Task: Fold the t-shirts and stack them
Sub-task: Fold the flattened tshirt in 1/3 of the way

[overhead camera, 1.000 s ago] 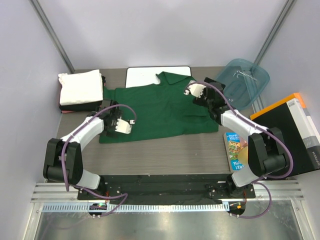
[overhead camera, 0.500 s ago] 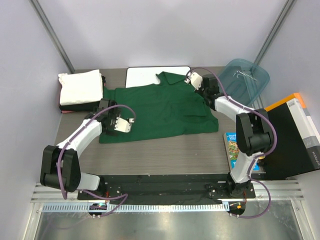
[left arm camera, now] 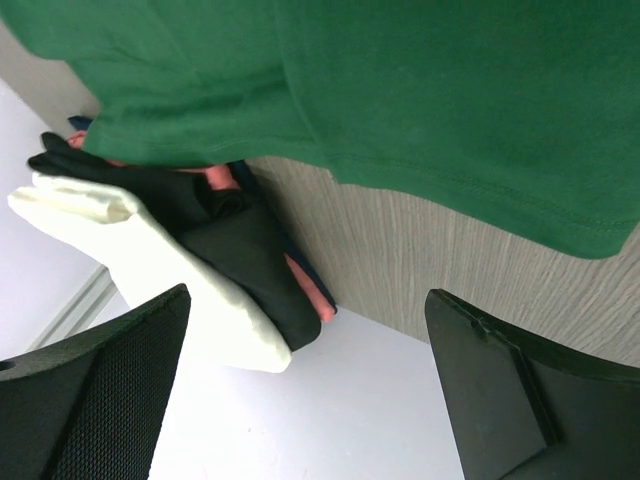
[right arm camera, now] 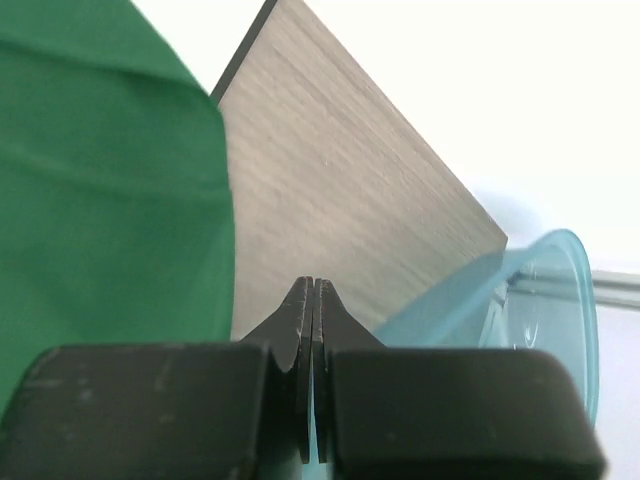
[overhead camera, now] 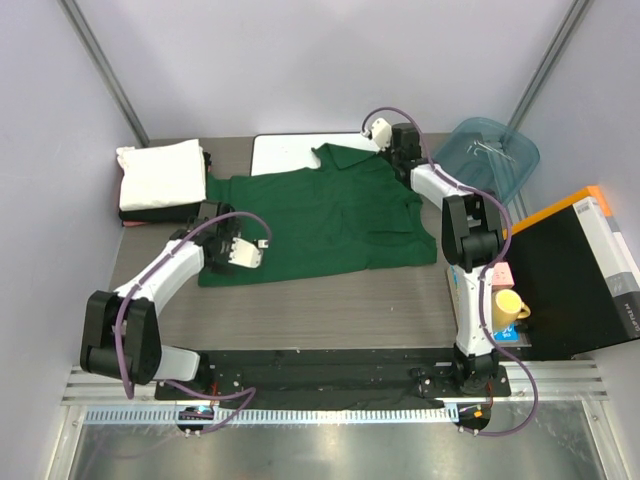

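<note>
At the far left sits a folded white t-shirt [overhead camera: 158, 168] on top of a black t-shirt [left arm camera: 245, 255]. Just right of that stack my left gripper [overhead camera: 244, 250] hovers with its fingers spread wide over the near-left hem of the green t-shirt [overhead camera: 320, 215]. That shirt lies opened out across the middle of the table [overhead camera: 330, 305], its collar reaching onto the white board [overhead camera: 285, 153] at the back. My right gripper [right arm camera: 308, 300] is pressed together, tips over bare table just beside the shirt's far-right edge. The teal tub [overhead camera: 500, 150] is further right.
</note>
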